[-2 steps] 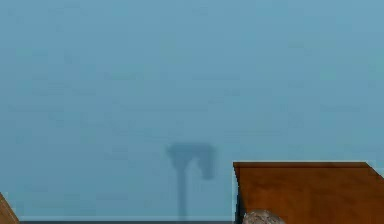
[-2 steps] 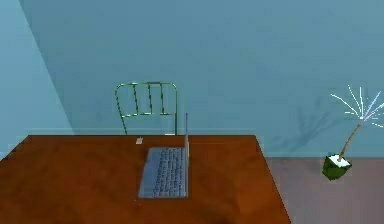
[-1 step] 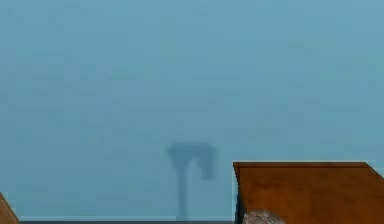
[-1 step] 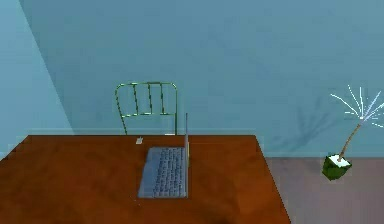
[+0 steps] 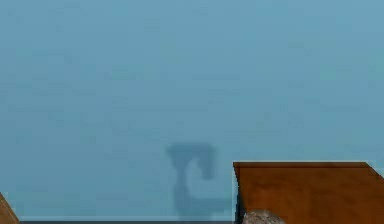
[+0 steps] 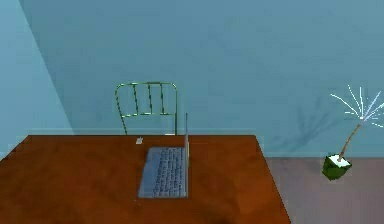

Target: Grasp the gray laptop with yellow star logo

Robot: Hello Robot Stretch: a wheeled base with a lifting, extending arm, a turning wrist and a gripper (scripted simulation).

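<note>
The laptop (image 6: 165, 172) is grey-blue, the table (image 6: 70, 180) reddish-brown, the chair (image 6: 149, 100) green, the wall (image 6: 240, 60) blue.

Blue walls (image 6: 230, 60); brown table (image 6: 70, 180); chair (image 6: 147, 108)

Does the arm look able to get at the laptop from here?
Probably yes: the open laptop lies on the brown table with bare tabletop around it, and the green chair stands beyond the far edge, out of the way.
</note>
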